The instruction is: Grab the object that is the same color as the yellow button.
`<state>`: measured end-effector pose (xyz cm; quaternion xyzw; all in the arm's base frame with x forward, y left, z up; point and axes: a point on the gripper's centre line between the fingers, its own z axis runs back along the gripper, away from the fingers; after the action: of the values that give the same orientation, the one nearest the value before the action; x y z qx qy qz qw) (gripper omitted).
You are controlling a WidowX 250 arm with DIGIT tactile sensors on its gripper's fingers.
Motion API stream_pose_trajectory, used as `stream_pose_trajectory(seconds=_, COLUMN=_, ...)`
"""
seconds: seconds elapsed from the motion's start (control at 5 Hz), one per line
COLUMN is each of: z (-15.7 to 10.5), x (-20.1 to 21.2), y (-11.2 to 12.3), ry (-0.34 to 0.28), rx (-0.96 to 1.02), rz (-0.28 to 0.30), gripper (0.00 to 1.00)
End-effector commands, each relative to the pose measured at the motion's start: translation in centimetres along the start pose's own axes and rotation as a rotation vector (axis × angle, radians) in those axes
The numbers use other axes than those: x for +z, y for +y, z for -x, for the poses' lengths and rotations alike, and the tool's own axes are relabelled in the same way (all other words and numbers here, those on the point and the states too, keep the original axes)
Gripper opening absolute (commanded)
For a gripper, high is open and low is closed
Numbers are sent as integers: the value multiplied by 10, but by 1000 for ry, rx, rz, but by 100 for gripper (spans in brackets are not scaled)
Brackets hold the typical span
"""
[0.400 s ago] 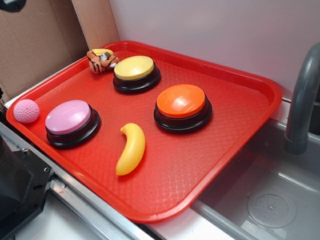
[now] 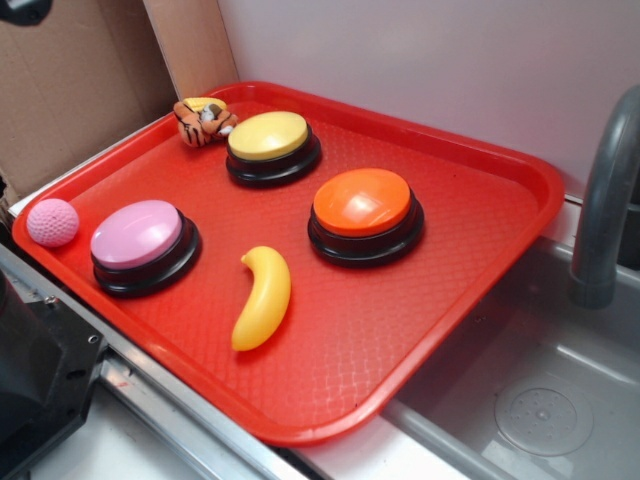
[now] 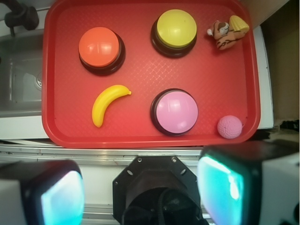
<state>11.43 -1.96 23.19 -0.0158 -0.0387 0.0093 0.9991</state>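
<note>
A yellow toy banana (image 2: 262, 297) (image 3: 107, 102) lies on the red tray (image 2: 420, 330) (image 3: 136, 75), near its front edge between the pink and orange buttons. The yellow button (image 2: 268, 136) (image 3: 176, 28) stands at the back of the tray. In the wrist view my gripper (image 3: 140, 192) hangs high above the robot base, short of the tray's near edge, open, with nothing between its teal pads (image 3: 220, 187). The gripper does not show in the exterior view.
An orange button (image 2: 362, 203) (image 3: 99, 45), a pink button (image 2: 137, 235) (image 3: 176, 111), a pink ball (image 2: 52, 222) (image 3: 229, 126) and an orange striped tiger toy (image 2: 203, 120) (image 3: 224, 33) share the tray. A grey sink (image 2: 540, 400) with a faucet (image 2: 605, 200) lies right of it.
</note>
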Motion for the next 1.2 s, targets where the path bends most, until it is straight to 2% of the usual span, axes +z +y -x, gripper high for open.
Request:
stream_pose_trajectory(seconds=0.0, z=-12, x=-24, y=-22, ry=-24, rx=87, rz=56, gripper=100)
stream_pose_trajectory(seconds=0.2, z=-20, x=-48, y=-27, ry=-30, rx=170, rz=59, gripper=100)
stream_pose_trajectory(seconds=0.6, z=-30, x=-101, y=-39, ry=12, rx=282, rz=54, gripper=100)
stream_pose_trajectory(seconds=0.8, z=-35, x=-125, y=-47, ry=-1, rx=321, rz=95, gripper=100)
stream_pose_trajectory(seconds=1.0, z=-46, x=-153, y=-54, ry=-55, rx=391, rz=33, gripper=100)
